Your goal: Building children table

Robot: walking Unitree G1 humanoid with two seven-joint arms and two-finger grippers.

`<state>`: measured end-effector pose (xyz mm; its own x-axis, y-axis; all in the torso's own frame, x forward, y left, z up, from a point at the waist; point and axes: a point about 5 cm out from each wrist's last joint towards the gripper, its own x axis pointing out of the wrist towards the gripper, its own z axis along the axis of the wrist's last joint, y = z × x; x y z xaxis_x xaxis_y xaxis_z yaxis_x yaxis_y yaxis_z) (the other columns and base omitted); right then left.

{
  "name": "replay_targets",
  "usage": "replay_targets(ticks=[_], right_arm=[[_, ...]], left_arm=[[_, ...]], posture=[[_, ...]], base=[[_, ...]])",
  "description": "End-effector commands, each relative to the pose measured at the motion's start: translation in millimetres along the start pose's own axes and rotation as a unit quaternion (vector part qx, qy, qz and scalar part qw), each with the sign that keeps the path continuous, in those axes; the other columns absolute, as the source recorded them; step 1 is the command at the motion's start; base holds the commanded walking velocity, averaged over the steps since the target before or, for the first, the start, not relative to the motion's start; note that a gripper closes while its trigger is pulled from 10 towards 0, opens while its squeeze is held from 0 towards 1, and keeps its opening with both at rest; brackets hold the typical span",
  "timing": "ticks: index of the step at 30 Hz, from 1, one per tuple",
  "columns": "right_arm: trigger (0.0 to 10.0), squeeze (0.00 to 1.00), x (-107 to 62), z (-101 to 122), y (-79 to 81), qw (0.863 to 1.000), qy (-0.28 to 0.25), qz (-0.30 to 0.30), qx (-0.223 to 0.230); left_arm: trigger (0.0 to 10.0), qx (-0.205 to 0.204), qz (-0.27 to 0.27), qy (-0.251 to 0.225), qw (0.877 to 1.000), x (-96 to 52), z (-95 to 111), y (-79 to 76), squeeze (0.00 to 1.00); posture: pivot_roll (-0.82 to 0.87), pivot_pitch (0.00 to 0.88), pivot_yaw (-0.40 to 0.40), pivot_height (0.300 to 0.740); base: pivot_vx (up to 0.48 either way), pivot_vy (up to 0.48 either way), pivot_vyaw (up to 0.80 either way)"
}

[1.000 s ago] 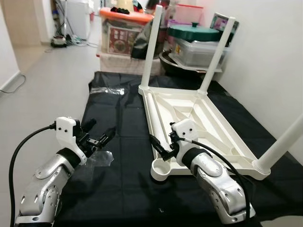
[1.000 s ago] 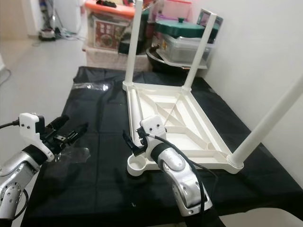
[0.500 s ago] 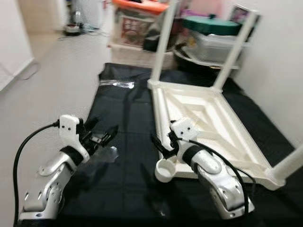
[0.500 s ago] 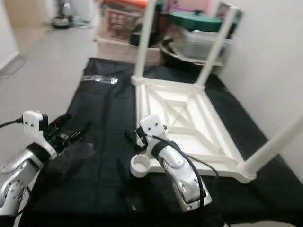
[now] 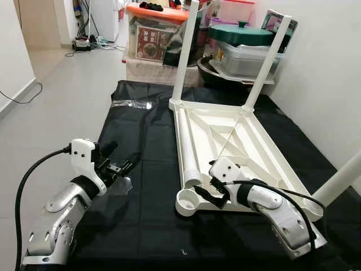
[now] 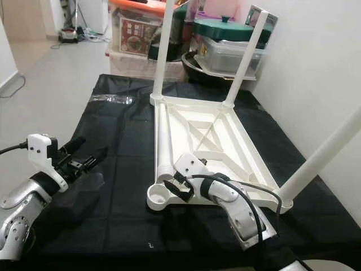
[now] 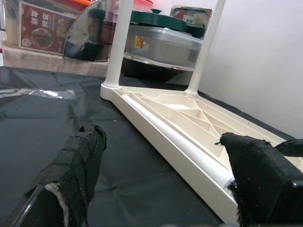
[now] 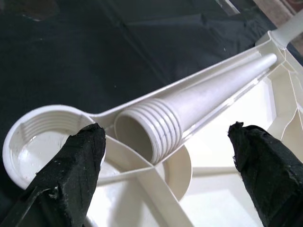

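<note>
while spread wide, right hand (image 8: 161, 165) just before loose table leg (image 8: 199, 106) threaded end

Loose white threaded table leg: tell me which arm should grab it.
Right. The right claw is open around the loose white threaded table leg's ribbed end, beside the empty corner socket; the left claw hovers over black sheet.

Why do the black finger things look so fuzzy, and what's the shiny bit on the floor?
In the right wrist view the fingers are wrapped in frayed black tape, so they look fuzzy while the threaded table leg stays sharp. In the left eye view the clear plastic wrap on the black sheet catches the room light and glints.
</note>
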<state>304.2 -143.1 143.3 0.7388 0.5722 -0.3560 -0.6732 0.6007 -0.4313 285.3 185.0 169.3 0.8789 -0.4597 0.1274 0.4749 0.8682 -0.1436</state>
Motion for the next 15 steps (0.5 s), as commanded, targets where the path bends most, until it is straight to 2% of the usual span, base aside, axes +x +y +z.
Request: replay_targets(ticks=[1,4,10,15], right_arm=[[10.0,0.0,5.1,1,3.0,1.0,-0.001,0.008,-0.009],[10.0,0.0,13.8,-1,4.4,1.0,0.016,-0.005,-0.024],[10.0,0.0,19.0,-3,2.3,0.999,0.03,-0.019,-0.037],[10.0,0.0,22.5,-12,-3.3,0.994,0.065,-0.034,-0.076]], left_arm=[[10.0,-0.001,-0.004,0.002,1.0,4.3,-3,-3.2,0.0],[10.0,0.0,-0.003,0.002,1.0,4.9,-4,-3.5,0.0],[10.0,0.0,-0.004,0.003,1.0,5.2,-4,-3.8,0.0],[10.0,0.0,-0.006,0.003,1.0,6.1,-5,-5.2,0.0]], posture=[[0.1,0.0,-0.171,0.74],[0.12,0.0,-0.176,0.74],[0.11,0.0,-0.173,0.74],[0.11,0.0,-0.174,0.74]], base=[[0.0,0.0,0.0],[0.0,0.0,0.0],[0.0,0.0,0.0],[0.0,0.0,0.0]])
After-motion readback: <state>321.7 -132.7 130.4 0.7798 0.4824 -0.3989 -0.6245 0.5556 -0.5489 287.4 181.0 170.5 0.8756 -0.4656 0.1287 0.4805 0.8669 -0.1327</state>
